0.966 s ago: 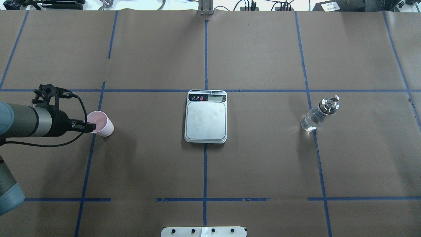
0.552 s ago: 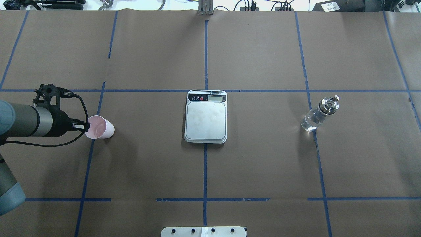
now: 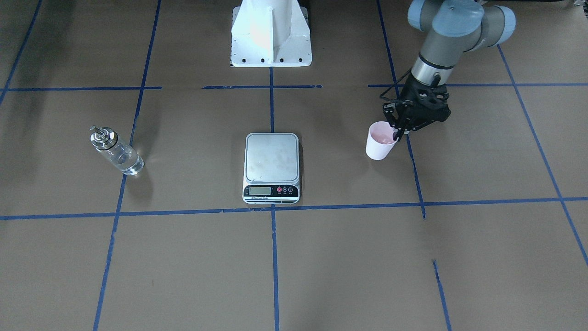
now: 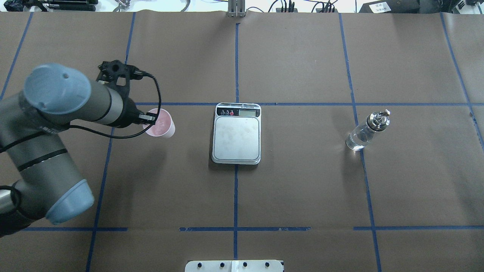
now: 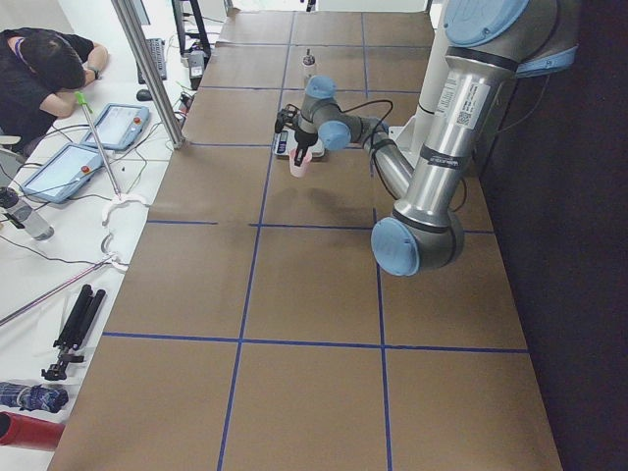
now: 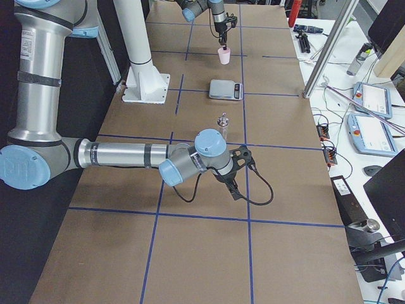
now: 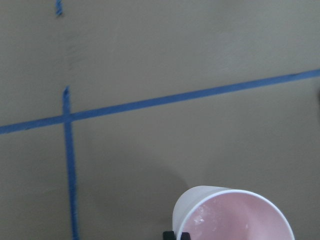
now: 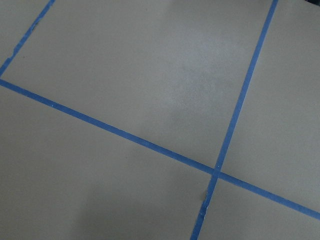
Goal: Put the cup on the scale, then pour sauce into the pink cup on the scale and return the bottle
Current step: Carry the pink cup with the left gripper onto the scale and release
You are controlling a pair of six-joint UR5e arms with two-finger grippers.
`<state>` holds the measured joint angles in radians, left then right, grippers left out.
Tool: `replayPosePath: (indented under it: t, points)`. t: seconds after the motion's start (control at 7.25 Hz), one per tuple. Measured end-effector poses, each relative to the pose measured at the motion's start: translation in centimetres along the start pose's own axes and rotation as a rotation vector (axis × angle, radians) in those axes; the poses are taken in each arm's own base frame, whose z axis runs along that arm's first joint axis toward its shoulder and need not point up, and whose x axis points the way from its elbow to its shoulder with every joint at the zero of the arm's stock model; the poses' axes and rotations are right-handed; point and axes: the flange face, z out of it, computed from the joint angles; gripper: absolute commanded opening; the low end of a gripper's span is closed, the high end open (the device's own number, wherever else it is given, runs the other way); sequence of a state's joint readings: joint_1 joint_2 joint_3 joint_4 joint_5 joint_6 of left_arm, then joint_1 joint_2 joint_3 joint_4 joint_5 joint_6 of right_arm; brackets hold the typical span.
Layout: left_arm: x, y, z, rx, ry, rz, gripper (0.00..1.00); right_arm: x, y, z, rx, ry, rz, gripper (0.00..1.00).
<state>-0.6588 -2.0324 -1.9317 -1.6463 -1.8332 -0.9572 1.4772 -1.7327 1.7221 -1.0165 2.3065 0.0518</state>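
over on the left, the left jaws are pinched tight on the rim of the one pink cup [image 4: 162,127], mouth up, short of the scale [image 4: 236,138] with brown surface [image 4: 189,181] between them. dead centre lies that one scale, and well off to its right stands the one bottle [image 4: 363,133], upright. the right jaws show only from the side, so i cannot tell their state.

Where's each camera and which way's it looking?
Front: across the table, facing the robot; left gripper holds cup.
Overhead: behind robot, looking down; left arm, scale, bottle.
Left side: table's end; left arm near.
Right side: opposite end; right arm near.
Left wrist: down onto cup.
Right wrist: down onto table.
Front, overhead share cup, scale, bottle.
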Motion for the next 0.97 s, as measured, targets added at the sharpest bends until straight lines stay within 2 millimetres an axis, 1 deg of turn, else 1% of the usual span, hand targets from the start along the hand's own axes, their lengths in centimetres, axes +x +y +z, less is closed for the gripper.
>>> replayPosePath:
  t: [0.14,0.28,0.41,0.55,0.69,0.83,0.97]
  points:
    - [5.0,-2.4,-0.3,-0.024,0.022,-0.008,0.0,0.2,0.2,0.2,0.004,-0.001,-0.003,1.0]
    - [9.2,-4.4,0.4,-0.05,0.035,-0.025,0.0,0.3,0.3,0.3,0.005,-0.001,-0.004,1.0]
    - [12.4,-5.5,1.4,-0.072,0.04,-0.037,0.0,0.3,0.4,0.3,0.006,-0.001,-0.003,1.0]
    - [14.3,-5.8,2.2,-0.087,0.04,-0.039,0.0,0.3,0.4,0.4,0.005,-0.001,-0.002,1.0]
    - [15.4,-5.3,2.8,-0.1,0.04,-0.034,0.01,0.4,0.4,0.4,0.006,-0.001,-0.002,1.0]
    - [15.9,-4.8,3.3,-0.11,0.04,-0.028,0.03,0.3,0.4,0.4,0.006,-0.001,-0.002,1.0]
    - [16.1,-4.4,3.8,-0.116,0.04,-0.023,0.07,0.3,0.4,0.4,0.006,-0.001,-0.002,1.0]
